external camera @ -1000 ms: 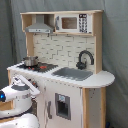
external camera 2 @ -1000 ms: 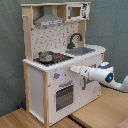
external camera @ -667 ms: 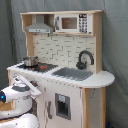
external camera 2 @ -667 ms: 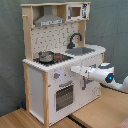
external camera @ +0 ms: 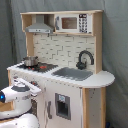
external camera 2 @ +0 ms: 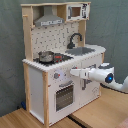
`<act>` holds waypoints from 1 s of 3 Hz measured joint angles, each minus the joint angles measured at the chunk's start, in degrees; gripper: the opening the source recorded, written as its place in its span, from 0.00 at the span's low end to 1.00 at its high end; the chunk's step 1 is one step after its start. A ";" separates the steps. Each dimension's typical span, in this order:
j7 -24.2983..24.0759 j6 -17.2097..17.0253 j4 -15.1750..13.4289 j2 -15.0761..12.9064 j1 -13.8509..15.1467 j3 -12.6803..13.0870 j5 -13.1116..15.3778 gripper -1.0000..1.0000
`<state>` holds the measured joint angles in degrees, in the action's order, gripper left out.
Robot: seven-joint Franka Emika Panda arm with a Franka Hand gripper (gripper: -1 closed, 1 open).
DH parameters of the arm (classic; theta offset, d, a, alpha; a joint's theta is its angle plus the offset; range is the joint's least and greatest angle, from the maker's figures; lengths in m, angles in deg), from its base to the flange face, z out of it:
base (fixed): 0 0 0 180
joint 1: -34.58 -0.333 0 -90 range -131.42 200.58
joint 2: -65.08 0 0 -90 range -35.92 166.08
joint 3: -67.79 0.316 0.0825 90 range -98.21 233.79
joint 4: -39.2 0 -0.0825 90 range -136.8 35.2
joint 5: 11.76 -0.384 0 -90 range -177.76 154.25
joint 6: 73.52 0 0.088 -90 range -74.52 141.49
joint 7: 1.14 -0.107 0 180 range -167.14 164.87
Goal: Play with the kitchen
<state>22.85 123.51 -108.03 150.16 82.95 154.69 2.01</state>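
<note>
The kitchen [external camera 2: 57, 65] stands tall and rigid on the wooden floor [external camera 2: 100, 112]; gripper [external camera 2: 74, 73] noses at its front beside the oven door [external camera 2: 64, 95], fingers unreadable. Looks heavy; work handles and knobs instead.

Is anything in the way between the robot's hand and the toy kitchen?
No, nothing visible is. In the second exterior view the end effector reaches straight at the front of the kitchen, just above the oven door. The small pot sits up on the stovetop, out of the way.

White arm [external camera 2: 102, 76] outstretched level, gripper [external camera 2: 73, 72] forward, fingers' state unclear.
</note>
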 joint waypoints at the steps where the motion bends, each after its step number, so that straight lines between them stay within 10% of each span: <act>1: 6.80 -0.69 0.01 0.00 -0.20 0.04 0.00 0.00; 3: 18.40 -2.10 0.09 0.00 -0.55 0.10 0.00 0.00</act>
<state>41.25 121.41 -107.93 150.16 82.40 154.79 2.01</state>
